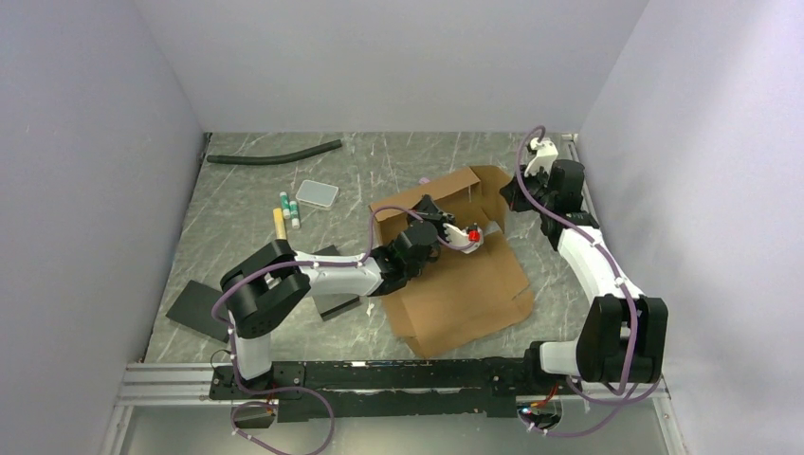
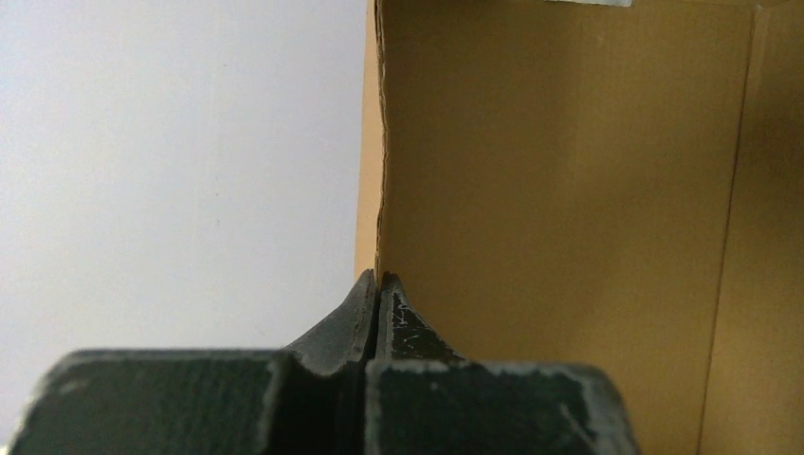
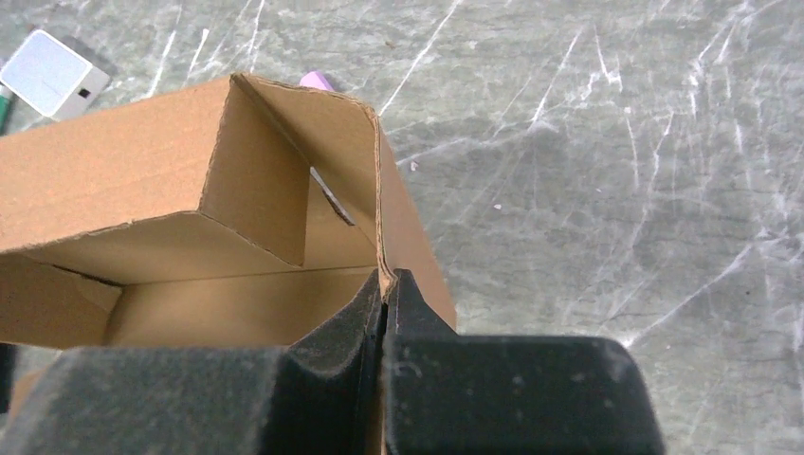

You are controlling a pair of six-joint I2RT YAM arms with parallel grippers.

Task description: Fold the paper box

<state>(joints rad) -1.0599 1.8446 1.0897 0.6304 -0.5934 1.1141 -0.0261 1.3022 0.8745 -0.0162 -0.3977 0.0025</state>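
**Pincers clamped on box walls**

Black fingertips of the left pincer (image 2: 378, 282) are seen pressed together on the edge of an upright cardboard wall. The right pincer (image 3: 386, 281) is likewise closed on the top edge of a raised side wall, at a corner. The paper box (image 1: 463, 275) is found right of the middle of the worktop (image 1: 237, 204), its raised walls toward the far right corner and its flat panel stretched toward the near edge. A black slab (image 1: 199, 308) is laid near the near left corner.
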